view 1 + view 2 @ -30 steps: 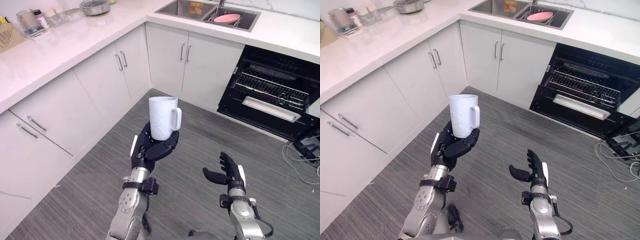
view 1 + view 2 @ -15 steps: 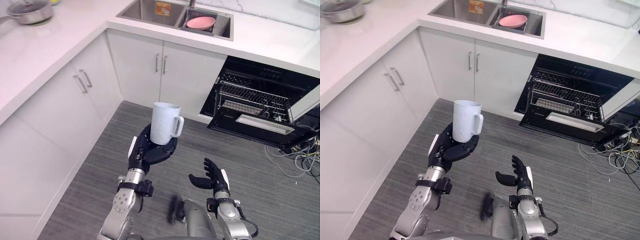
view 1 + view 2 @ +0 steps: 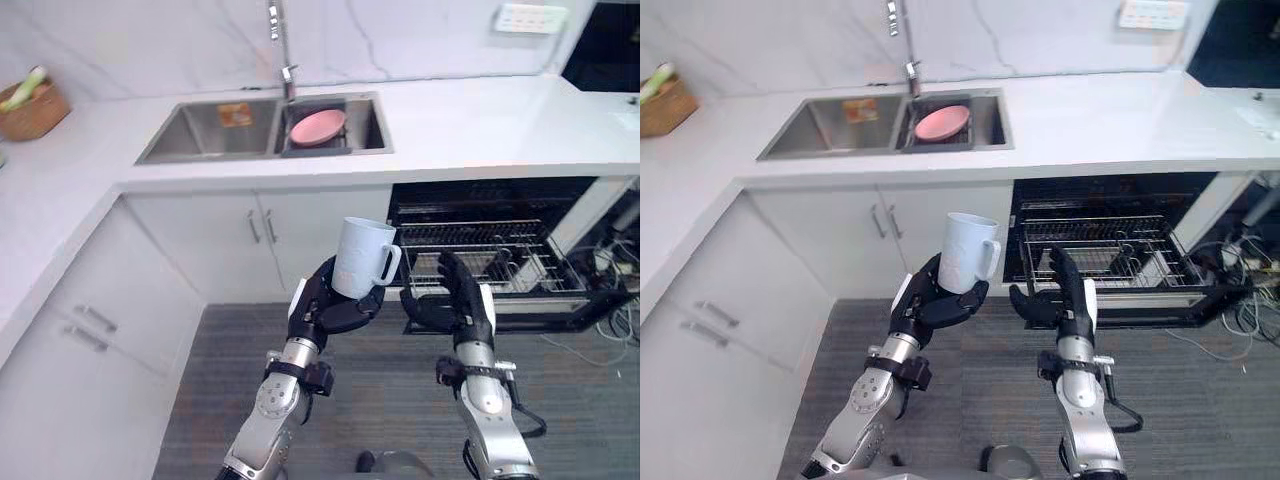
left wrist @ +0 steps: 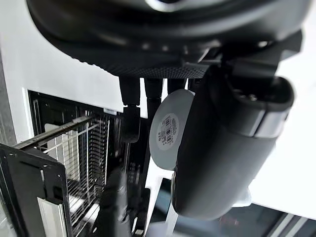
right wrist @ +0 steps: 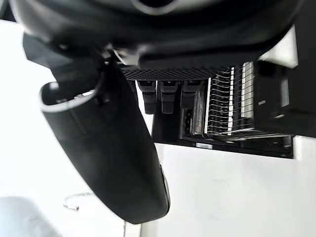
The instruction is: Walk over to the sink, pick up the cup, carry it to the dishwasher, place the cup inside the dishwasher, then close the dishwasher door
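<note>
Your left robot hand (image 3: 322,308) grips the white cup (image 3: 360,258) before the open dishwasher (image 3: 505,250). Your right robot hand (image 3: 466,302) hangs open, just right of it.

We see a white countertop (image 3: 470,125) turning a corner, backed by a marbled white wall (image 3: 150,40). A tall chrome faucet (image 3: 280,45) rises at the wall, and just below it lies a pink plate (image 3: 317,126). A small orange-yellow item (image 3: 236,115) sits to the plate's left. At the far left of the counter stands a wicker basket (image 3: 32,110) with something green (image 3: 22,90) in it. A white wall outlet (image 3: 522,17) is high on the right. Under the counter we see white cabinet doors (image 3: 220,245) with slim metal handles (image 3: 256,227), and more doors along the left run. The floor (image 3: 390,390) is grey wood-grain planking, with loose cables (image 3: 1247,318) lying at the far right.
</note>
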Motion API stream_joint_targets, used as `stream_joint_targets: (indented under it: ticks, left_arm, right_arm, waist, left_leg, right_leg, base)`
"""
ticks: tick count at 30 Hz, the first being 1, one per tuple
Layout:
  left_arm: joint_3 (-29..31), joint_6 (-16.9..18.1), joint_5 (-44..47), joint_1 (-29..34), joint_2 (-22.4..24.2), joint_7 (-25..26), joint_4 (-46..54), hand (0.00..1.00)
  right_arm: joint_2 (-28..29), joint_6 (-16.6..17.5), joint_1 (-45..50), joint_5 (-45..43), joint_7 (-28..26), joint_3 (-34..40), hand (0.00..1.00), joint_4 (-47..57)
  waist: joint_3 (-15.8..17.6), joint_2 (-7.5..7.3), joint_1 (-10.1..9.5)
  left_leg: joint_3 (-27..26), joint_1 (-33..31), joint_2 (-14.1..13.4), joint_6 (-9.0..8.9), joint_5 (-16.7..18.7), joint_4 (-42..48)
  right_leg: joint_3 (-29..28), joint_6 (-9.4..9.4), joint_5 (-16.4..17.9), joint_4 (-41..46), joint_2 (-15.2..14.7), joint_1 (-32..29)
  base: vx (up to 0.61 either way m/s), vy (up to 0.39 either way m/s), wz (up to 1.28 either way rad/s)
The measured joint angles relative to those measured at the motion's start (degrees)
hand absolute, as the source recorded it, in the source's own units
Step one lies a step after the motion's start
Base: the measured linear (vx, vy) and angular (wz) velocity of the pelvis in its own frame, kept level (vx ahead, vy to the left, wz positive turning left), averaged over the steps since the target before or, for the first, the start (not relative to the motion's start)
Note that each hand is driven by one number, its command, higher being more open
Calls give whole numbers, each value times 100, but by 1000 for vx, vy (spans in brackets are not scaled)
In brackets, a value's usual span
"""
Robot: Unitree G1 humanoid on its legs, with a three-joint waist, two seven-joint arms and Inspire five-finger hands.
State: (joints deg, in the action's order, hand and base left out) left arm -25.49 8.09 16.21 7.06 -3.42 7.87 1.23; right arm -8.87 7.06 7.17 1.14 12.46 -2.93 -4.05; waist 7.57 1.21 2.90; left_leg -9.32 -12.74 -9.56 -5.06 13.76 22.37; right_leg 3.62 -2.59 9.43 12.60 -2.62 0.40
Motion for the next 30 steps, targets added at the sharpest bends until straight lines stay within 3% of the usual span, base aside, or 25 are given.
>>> stream_joint_targets:
  ticks: [1,2,3,4,5,7,9,10,13,14,15,16,17,18,19,23,25,26,27,28,30]
  left_arm:
    - [49,-1,-55,77,11,16,53,30]
    - [73,-1,-56,111,6,49,84,30]
    - [167,0,-54,208,-12,97,126,30]
    - [221,0,-54,223,-28,125,129,30]
    - [381,-8,-54,214,-71,177,131,30]
    - [637,-19,-54,195,-123,320,164,30]
    - [762,-19,-53,195,-215,360,237,30]
    - [780,-18,-53,199,-272,378,267,30]
    - [851,74,-63,199,-269,416,467,30]
    - [904,99,-69,195,-267,412,514,30]
    - [1048,119,-71,171,-257,412,561,30]
    - [1175,117,-71,170,-255,432,564,30]
    - [1231,122,-72,167,-268,453,554,30]
    - [1276,122,-78,161,-71,494,374,30]
    - [1262,120,-129,147,42,535,254,30]
    - [1083,120,-175,-151,131,493,0,30]
    - [1181,112,-173,-344,111,551,-225,30]
    - [1210,113,-173,-375,112,569,-225,30]
    - [1210,117,-174,-445,104,570,-223,30]
    - [1191,120,-175,-554,123,572,-223,30]
    - [1186,120,-176,-589,109,587,-229,30]
  right_arm:
    - [-10,-4,22,-4,-1,-76,90,-19]
    - [-18,-4,27,-9,3,-108,90,-43]
    - [-12,-7,27,-62,4,-190,90,-101]
    - [-9,-5,22,-122,2,-238,90,-101]
    - [42,1,30,-167,-1,-298,90,-99]
    - [59,-3,-33,-168,-17,-353,90,-108]
    - [125,-3,-174,-167,-61,-434,90,-152]
    - [190,-3,-265,-167,-109,-448,90,-222]
    - [343,-1,-657,-170,-223,-684,90,-328]
    - [377,2,-789,-169,-246,-743,90,-339]
    - [459,11,-1023,-208,-283,-842,90,-366]
    - [512,25,-1131,-252,-340,-942,90,-352]
    - [508,41,-1130,-311,-377,-992,90,-305]
    - [347,88,-1105,-415,-445,-1001,90,-291]
    - [215,87,-1034,-479,-456,-971,90,-274]
    - [-19,87,-682,-1137,-494,-604,90,129]
    - [-91,93,-556,-1613,-582,-625,90,580]
    - [-75,109,-513,-1762,-621,-654,90,719]
    - [-85,154,-460,-1958,-700,-658,90,948]
    - [-85,242,-472,-2194,-781,-653,90,1148]
    - [-88,299,-554,-2368,-907,-710,90,1265]
  waist:
    - [-10,41,-9]
    - [-3,57,-24]
    - [-59,90,-91]
    - [-65,49,-101]
    - [-78,-133,-36]
    - [-105,-211,-100]
    - [-105,-212,-199]
    - [-100,-203,-203]
    - [-125,-178,-208]
    - [-128,-178,-207]
    - [-135,-191,-205]
    - [-186,-281,-206]
    - [-219,-366,-201]
    - [-229,-96,-246]
    - [-267,27,-221]
    - [-267,49,-61]
    - [-251,74,-19]
    - [-251,62,-27]
    - [-255,59,-40]
    - [-253,57,-46]
    - [-250,50,-81]
  left_leg:
    - [390,-35,74,-64,-364,-906]
    - [526,-26,80,-148,-737,-1164]
    - [579,132,141,-148,-1423,-1101]
    - [610,101,198,7,-1525,-870]
    - [451,-28,299,198,-1139,-333]
    - [-31,108,388,470,-634,-3]
    - [-447,542,455,535,-561,-351]
    - [-600,808,490,566,-548,-554]
    - [-1207,1599,454,605,-524,-1187]
    - [-1344,1658,431,604,-524,-1249]
    - [-1583,1732,391,604,-523,-1325]
    - [-1780,1803,441,561,-492,-1336]
    - [-1837,1878,533,489,-408,-1326]
    - [-1884,2019,355,319,-226,-1295]
    - [-1869,2091,242,248,-179,-1242]
    - [-1812,2034,-48,195,-153,-562]
    - [-1798,1791,-311,261,-265,573]
    - [-1764,1700,-363,187,-224,820]
    - [-1609,1561,-317,108,-38,820]
    - [-1380,1304,-222,143,181,678]
    - [-1046,1070,-33,159,228,192]
  right_leg:
    - [-217,152,94,-22,4,90]
    - [-351,243,167,-9,16,144]
    - [-687,385,300,38,26,228]
    - [-808,462,348,42,-26,267]
    - [-903,579,434,96,-240,319]
    - [-848,616,448,689,-506,36]
    - [-217,836,327,1529,-825,-375]
    - [216,844,325,1886,-1039,-492]
    - [2054,282,673,2544,-1461,-939]
    - [2447,216,684,2512,-1535,-1069]
    - [3227,149,656,2273,-1620,-1272]
    - [3727,-140,108,1586,-1538,-1336]
    - [3784,-237,-241,1237,-1514,-1348]
    - [3667,-217,-212,1169,-1275,-1218]
    - [3605,-209,-215,996,-1079,-1103]
    - [3549,-117,-163,727,-807,-816]
    - [3342,-98,-150,477,-702,-556]
    - [3296,-116,-143,405,-687,-504]
    - [3242,-158,-116,344,-695,-480]
    - [3193,-157,-115,297,-699,-481]
    - [3039,-141,-119,274,-685,-466]
  base:
    - [393,316,-115]
    - [443,345,-123]
    - [397,307,-108]
    - [516,397,-96]
    - [493,389,-60]
    - [500,391,-82]
    - [344,265,-97]
    - [244,174,-97]
    - [216,93,-87]
    - [184,-8,-109]
    - [187,-50,-104]
    - [201,-71,-97]
    - [257,-89,-92]
    - [258,-90,-75]
    - [257,-86,-70]
    - [166,-71,-22]
    - [61,-59,-41]
    - [47,-52,-40]
    - [43,-41,-22]
    - [39,-18,-32]
    - [59,13,-48]
